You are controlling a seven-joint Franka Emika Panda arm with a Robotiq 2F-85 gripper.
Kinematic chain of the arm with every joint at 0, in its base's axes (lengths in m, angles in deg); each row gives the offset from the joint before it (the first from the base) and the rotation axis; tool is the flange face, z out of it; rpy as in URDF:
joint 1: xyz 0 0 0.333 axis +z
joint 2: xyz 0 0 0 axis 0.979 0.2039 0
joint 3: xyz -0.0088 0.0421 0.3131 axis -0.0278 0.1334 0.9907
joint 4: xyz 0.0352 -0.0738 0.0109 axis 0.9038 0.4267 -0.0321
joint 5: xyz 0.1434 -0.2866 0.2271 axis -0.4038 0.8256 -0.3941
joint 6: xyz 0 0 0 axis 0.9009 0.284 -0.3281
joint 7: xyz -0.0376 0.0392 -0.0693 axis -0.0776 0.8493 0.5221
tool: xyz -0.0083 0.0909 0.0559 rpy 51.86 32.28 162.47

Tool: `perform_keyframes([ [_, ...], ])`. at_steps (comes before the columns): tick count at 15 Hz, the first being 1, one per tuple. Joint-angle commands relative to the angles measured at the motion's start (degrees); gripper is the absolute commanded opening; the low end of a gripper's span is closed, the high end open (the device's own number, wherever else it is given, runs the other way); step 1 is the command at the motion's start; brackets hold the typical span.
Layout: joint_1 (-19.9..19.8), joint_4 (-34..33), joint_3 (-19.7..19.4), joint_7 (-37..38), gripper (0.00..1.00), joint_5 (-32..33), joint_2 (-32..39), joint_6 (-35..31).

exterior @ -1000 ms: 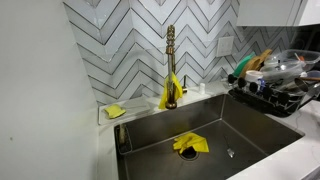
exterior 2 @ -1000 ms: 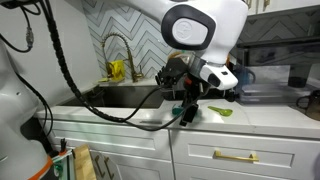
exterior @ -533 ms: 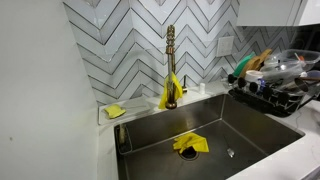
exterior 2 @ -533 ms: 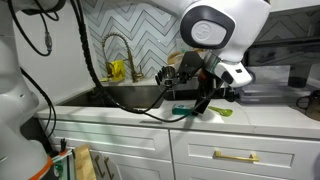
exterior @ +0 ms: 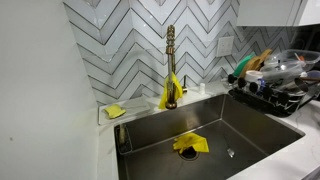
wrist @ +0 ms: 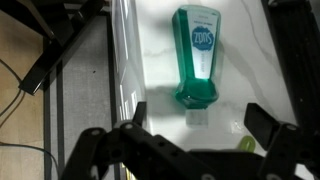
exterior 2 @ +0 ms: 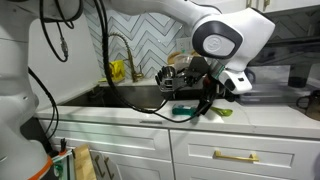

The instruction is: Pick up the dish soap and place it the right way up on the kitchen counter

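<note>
The wrist view alone plainly shows the dish soap (wrist: 197,55) lying on the kitchen counter (wrist: 155,40) beyond wide-open, empty fingers (wrist: 262,120).

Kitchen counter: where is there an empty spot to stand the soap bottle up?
The white kitchen counter is bare on both sides of the lying soap bottle, between it and the front edge and on the far side, except for a small green item beside the cap. Crowded: the dish rack is full, and a yellow sponge sits in the back corner beside the sink.

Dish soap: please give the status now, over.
Gripper open, over the cap end. Dish soap lying flat on kitchen counter, not gripped. Small green item beside the cap.
</note>
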Motion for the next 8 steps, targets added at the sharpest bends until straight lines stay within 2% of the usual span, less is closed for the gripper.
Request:
perform_keyframes([
  [1, -1.3, -3.4, 1.4, 1.7, 1.00, -1.5, 3.2, 2.5],
  [3, -1.3, -4.1, 1.7, 1.9, 0.75, -1.3, 4.1, 2.7],
  [8, -1.1, -4.8, 1.9, 2.1, 0.35, -0.1, 4.8, 3.5],
])
